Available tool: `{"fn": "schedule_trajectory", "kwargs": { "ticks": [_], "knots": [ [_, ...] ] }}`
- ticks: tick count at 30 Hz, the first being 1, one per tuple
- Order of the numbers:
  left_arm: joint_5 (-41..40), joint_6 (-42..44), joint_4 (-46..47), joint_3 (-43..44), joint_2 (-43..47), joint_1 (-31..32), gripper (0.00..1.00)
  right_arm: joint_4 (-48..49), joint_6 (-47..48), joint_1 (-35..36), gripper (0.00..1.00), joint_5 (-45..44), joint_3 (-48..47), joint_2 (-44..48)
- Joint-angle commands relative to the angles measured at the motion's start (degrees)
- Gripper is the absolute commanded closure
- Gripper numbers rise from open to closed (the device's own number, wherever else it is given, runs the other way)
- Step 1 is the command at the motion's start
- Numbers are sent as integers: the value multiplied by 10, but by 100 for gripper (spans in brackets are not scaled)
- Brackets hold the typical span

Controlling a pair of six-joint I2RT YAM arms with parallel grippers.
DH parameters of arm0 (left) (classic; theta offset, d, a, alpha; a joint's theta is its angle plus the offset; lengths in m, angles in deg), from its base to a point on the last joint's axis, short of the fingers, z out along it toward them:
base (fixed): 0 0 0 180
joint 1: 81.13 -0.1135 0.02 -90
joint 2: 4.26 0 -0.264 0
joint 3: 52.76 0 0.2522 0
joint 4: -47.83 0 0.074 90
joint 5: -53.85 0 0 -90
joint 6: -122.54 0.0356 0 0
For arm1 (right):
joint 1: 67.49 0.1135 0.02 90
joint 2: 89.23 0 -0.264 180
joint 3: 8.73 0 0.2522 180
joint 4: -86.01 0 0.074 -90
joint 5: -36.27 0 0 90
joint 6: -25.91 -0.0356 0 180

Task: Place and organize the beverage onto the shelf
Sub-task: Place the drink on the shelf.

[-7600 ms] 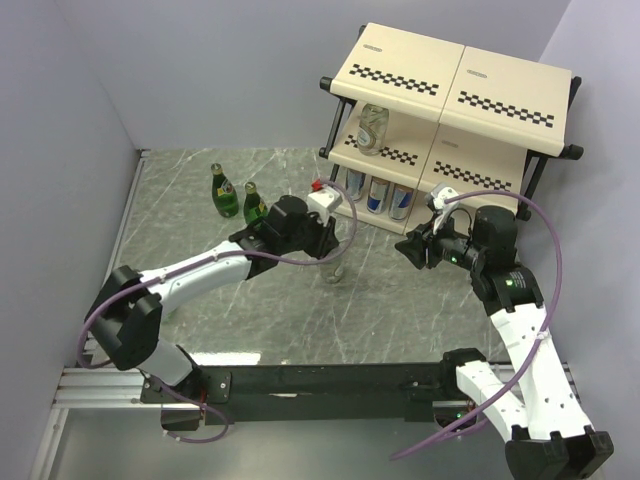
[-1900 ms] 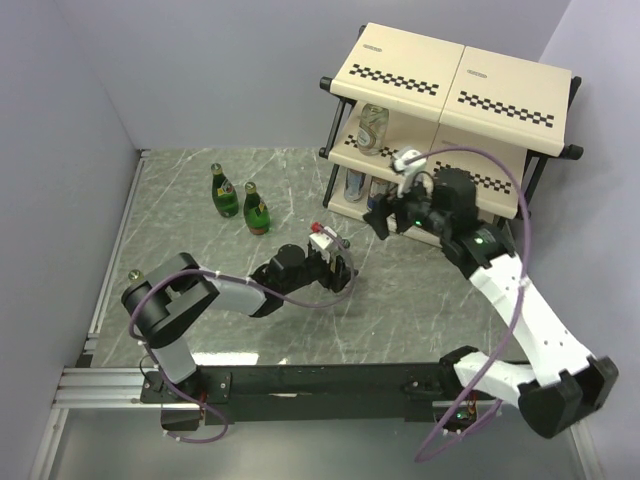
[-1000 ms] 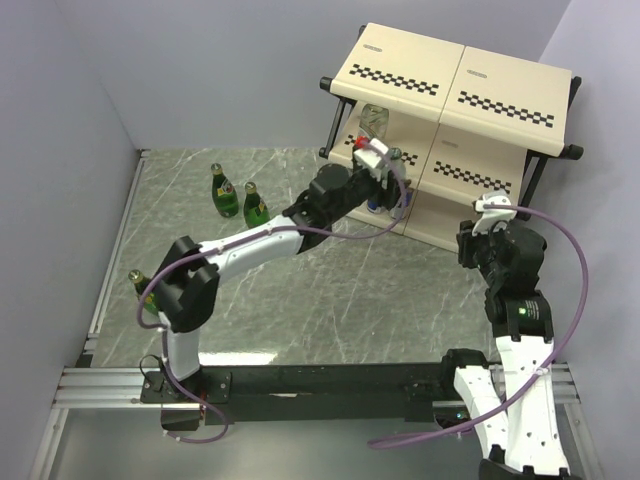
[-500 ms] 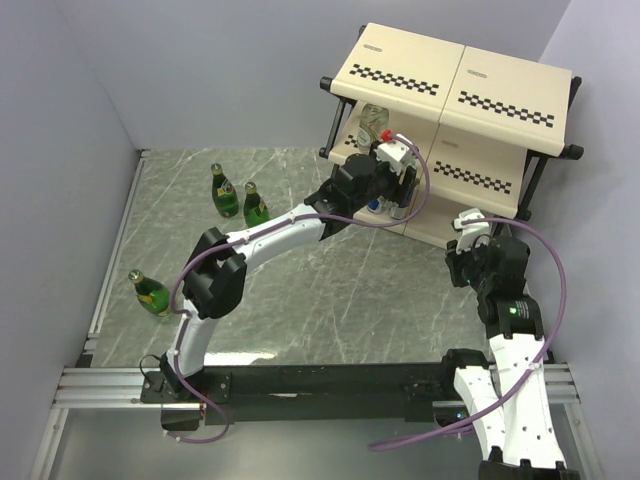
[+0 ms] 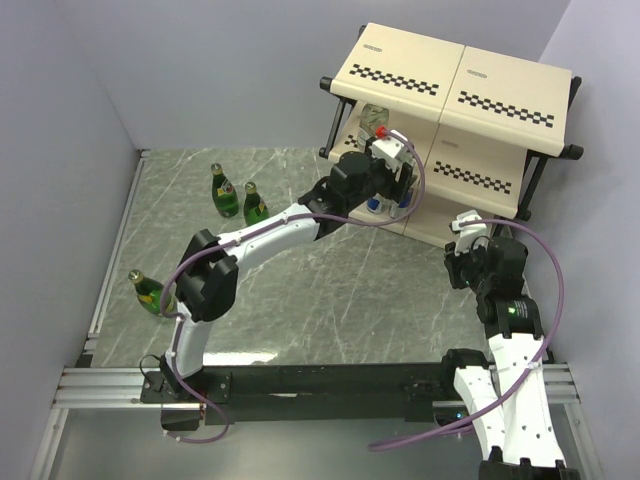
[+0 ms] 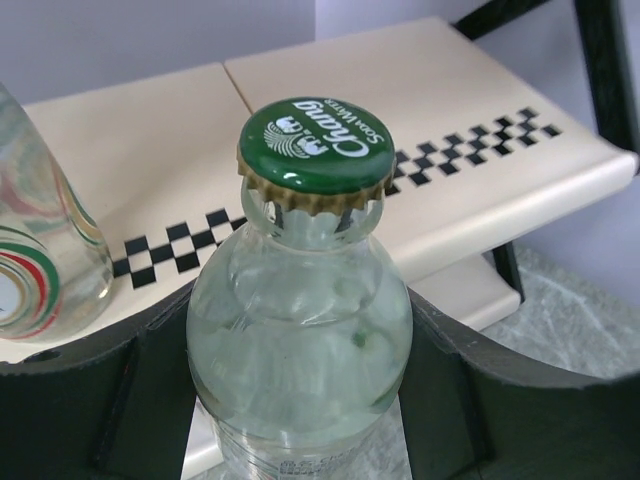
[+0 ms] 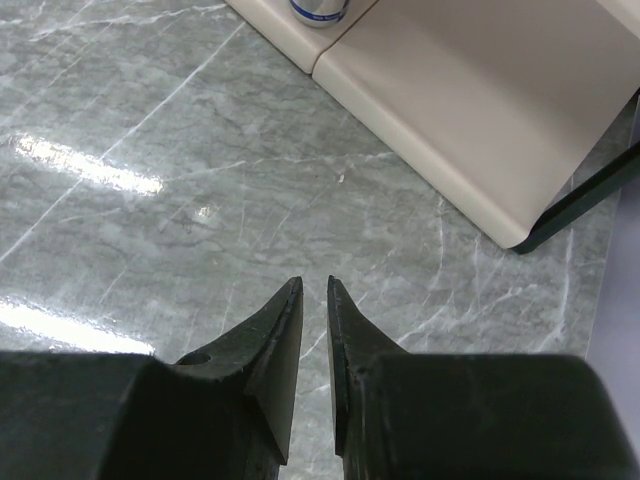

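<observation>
**A:** What do we have at the centre?

**B:** We see a clear glass bottle (image 6: 300,300) with a green crown cap (image 6: 315,140). It is clamped at its shoulder between the two black fingers of the left gripper (image 6: 305,410). It hangs just in front of the middle board (image 6: 470,170) of the cream-beige three-tier shelf (image 5: 450,80), on the shelf's left half.

**A:** Which way does it point?

**B:** Its long axis runs close to vertical, cap up. From the wrist camera the cap faces us. The base is out of view, so we cannot tell whether it rests on anything.

**A:** Which step is this, in our judgement?

**B:** The carry to the shelf, with the release not yet made. A second clear bottle (image 6: 40,270) stands on that same board, to the left in the wrist view. We think the next move calls for bringing the base over the black checkered strip (image 6: 470,150) onto the board. The bottle should then go down upright beside its twin without knocking it, before the fingers part.

**A:** And further out?

**B:** A silver-and-blue can (image 7: 320,8) stands on the bottom board. Three green glass bottles (image 5: 224,192) wait on the grey marbled table (image 7: 150,200), well apart from the shelf. The right gripper (image 7: 313,290) hovers over the table near the shelf's bottom board, its jaws pressed together and holding nothing.
</observation>
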Motion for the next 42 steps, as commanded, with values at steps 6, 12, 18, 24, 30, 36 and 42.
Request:
{"fn": "schedule_trajectory", "kwargs": {
  "ticks": [6,12,18,24,30,36,42],
  "knots": [
    [-2,-6,107,54,73,1,100,9,8,3,77,7,0,-4],
    [-9,2,102,94,47,1,100,8,9,4,77,8,1,-3],
    [-7,3,98,123,35,1,100,6,10,4,77,8,1,-6],
    [-12,10,96,140,14,0,100,8,10,4,77,8,1,-8],
    [-13,7,100,162,-7,-4,100,6,11,4,77,8,2,-10],
    [-14,9,100,182,-24,-8,100,5,12,3,77,9,1,-13],
    [-16,4,111,188,-35,-11,100,5,12,3,77,11,2,-15]
  ]
}}
